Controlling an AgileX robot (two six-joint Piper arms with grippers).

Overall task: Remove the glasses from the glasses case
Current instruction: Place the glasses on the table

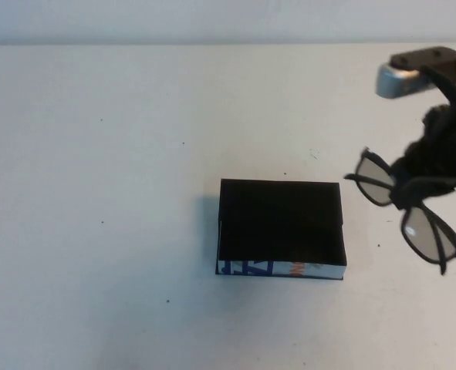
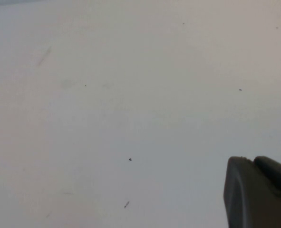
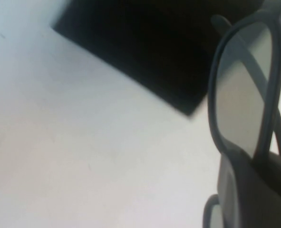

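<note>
Right claw grips glasses; left claw aside.

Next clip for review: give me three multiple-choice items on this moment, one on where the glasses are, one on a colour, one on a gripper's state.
1. Where are the glasses?
A. Inside the glasses case
B. Held off to the right of the glasses case
C. Flat on the table at its left edge

2. What colour is the printed side of the glasses case?
A. White with blue and orange print
B. Plain red
C. Green with yellow print

3. What is the right gripper doing?
A. Hanging open over the case
B. Resting shut on the table with nothing in it
C. Shut on the glasses

Answers:
1 B: in the high view the frame hangs under the right arm, clear of the case.
2 A: that side faces the robot.
3 C: the right wrist view shows a lens and frame right at the gripper.

The left gripper shows only in its own wrist view, over bare table.
</note>
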